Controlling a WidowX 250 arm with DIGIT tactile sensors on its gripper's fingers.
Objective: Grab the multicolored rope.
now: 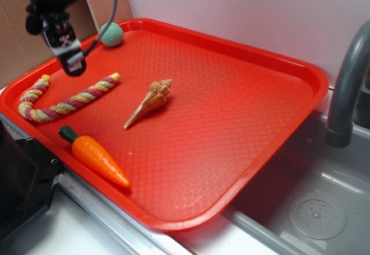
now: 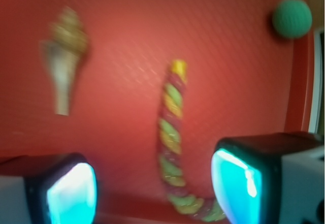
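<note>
Red tray (image 1: 243, 93) by the sink, gripper (image 2: 152, 188) hovering with fingers spread wide and empty, multicolored rope (image 2: 172, 148) lying curved between them below, seashell (image 1: 150, 102) beside, green ball (image 1: 111, 34) at the rim, toy carrot (image 1: 95, 155) nearer the front edge

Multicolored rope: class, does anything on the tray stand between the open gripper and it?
Nothing visible does. The gripper hangs open above the multicolored rope; the shell, carrot and green ball lie off to the sides.
</note>
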